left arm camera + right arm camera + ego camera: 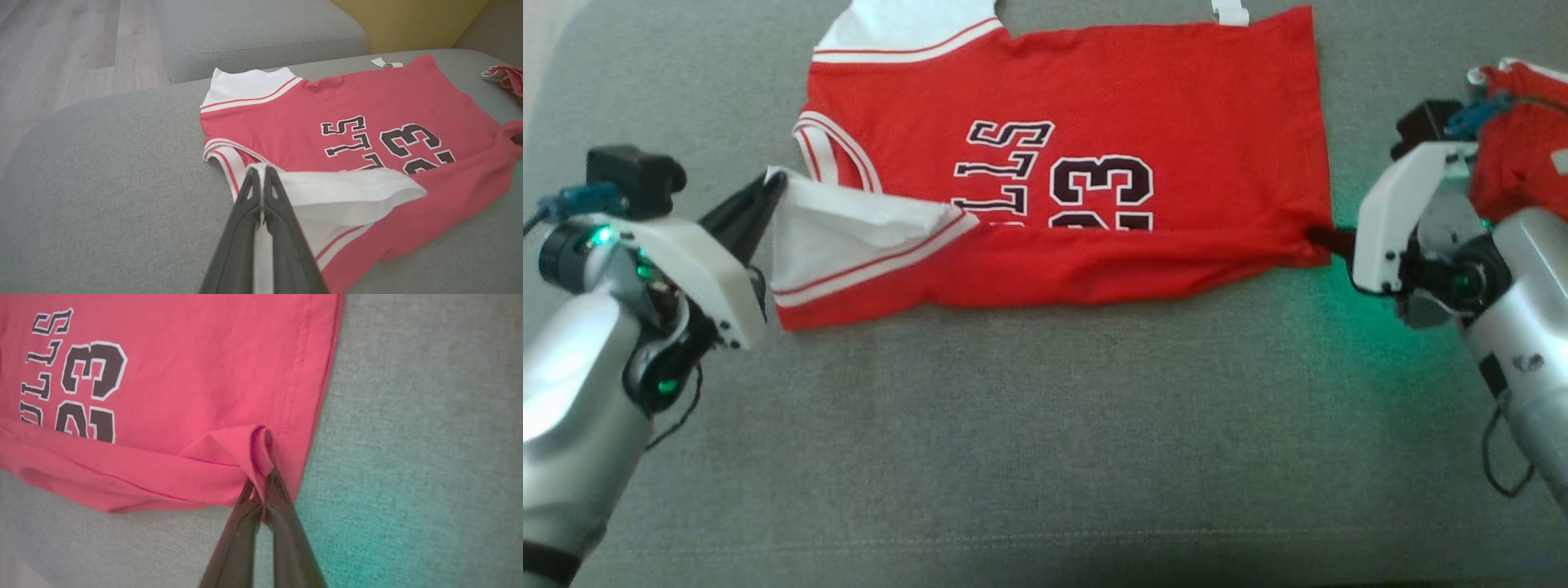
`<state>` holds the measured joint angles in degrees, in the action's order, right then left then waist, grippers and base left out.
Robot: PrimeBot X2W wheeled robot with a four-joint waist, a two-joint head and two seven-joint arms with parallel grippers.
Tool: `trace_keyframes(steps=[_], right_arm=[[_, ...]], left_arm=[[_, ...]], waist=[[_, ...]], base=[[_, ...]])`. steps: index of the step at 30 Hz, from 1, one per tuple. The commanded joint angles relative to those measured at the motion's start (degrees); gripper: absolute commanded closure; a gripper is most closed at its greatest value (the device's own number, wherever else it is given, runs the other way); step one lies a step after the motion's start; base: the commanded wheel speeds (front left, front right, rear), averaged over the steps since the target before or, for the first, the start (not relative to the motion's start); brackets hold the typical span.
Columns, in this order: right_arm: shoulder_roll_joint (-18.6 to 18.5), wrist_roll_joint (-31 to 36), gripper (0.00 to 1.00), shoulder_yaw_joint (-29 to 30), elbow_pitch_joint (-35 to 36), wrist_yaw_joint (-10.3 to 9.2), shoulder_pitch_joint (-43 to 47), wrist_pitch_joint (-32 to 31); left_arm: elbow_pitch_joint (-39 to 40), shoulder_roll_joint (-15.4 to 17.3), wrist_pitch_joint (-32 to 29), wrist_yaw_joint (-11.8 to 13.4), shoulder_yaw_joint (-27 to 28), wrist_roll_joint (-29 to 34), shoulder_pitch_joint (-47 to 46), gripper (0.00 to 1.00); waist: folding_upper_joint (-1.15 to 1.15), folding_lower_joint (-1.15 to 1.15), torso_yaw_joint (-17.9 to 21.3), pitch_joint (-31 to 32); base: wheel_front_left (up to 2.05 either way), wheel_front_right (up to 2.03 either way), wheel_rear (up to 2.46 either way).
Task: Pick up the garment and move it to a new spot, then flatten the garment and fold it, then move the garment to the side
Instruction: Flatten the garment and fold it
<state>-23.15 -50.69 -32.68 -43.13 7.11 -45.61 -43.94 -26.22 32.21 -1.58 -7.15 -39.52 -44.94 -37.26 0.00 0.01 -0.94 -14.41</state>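
The garment (1094,106) is a red jersey with white trim and black lettering, spread on a grey cushion, its near edge folded up over the lettering. My left gripper (772,186) is shut on the white shoulder corner (327,192) at the left end of that fold; the left wrist view shows the cloth pinched between the fingertips of the left gripper (260,171). My right gripper (1327,237) is shut on the red hem corner at the right end. In the right wrist view the right gripper (263,482) pinches a small loop of the hem (261,449).
The grey cushion (1045,441) stretches wide in front of the garment. A second red garment (1519,139) lies bunched at the far right beside my right arm. A further cushion (261,32), a wooden floor (61,53) and a yellow wall lie beyond in the left wrist view.
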Motion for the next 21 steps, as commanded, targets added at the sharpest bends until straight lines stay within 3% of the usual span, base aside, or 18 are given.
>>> trace_keyframes(steps=[1, 3, 4, 5, 6, 7, 8, 16, 21], right_arm=[[0.4, 0.8, 1.0, 0.4, 1.4, 0.37, -2.1, 0.3], [0.9, 1.7, 1.0, 0.8, 1.4, 0.37, -3.1, 1.3], [1.1, 2.6, 0.38, 1.0, 1.5, 0.37, -3.5, 2.6], [1.2, 3.5, 0.0, 1.3, 1.3, 0.37, -3.9, 3.9], [1.5, 4.2, 0.0, 1.5, 1.1, 0.37, -4.2, 4.9], [1.7, 4.8, 0.0, 1.5, 0.9, 0.37, -4.4, 5.7], [1.9, 5.3, 0.0, 1.7, 0.8, 0.37, -4.5, 6.7], [1.2, 9.5, 0.0, 2.6, 3.1, 0.37, -2.9, 22.0], [0.2, 13.1, 0.0, 3.2, 6.2, 0.37, 0.9, 35.4]], left_arm=[[0.2, 2.2, 1.2, -0.3, 2.1, 0.7, -4.0, 1.0], [-1.4, 1.7, 2.2, -0.3, 1.2, 0.9, -5.3, 1.0], [-2.3, 1.4, 2.8, -0.3, 0.9, 0.9, -6.0, 1.0], [-3.2, 1.0, 3.4, -0.3, 0.6, 0.9, -6.5, 1.0], [-4.2, 0.6, 3.9, -0.3, 0.4, 0.8, -7.0, 0.96], [-5.2, 0.2, 4.7, -0.3, 0.3, 1.1, -7.6, 0.22], [-6.4, -0.3, 5.7, -0.1, 0.4, 1.4, -8.1, 0.0], [-12.7, -5.6, 15.3, 4.3, 4.6, 1.3, -10.3, 0.0], [-7.6, -7.9, 16.5, 7.5, 12.1, 2.9, -7.4, 0.0]], waist=[[0.0, -0.01, 0.4, -0.6], [0.0, -0.01, 0.6, -1.0], [0.0, -0.01, 0.6, -1.1], [0.0, -0.01, 0.7, -1.2], [0.0, -0.01, 0.7, -1.3], [0.0, -0.01, 0.7, -1.4], [0.0, -0.01, 0.7, -1.4], [0.0, -0.01, -0.1, -0.3], [0.0, -0.01, -0.6, 1.8]], base=[[0.0, 0.0, 0.0], [0.0, 0.0, 0.0], [0.0, 0.0, 0.0], [0.0, 0.0, 0.0], [0.0, 0.0, 0.0], [0.0, 0.0, 0.0], [0.0, 0.0, 0.0], [0.0, 0.0, 0.0], [0.0, 0.0, 0.0]])
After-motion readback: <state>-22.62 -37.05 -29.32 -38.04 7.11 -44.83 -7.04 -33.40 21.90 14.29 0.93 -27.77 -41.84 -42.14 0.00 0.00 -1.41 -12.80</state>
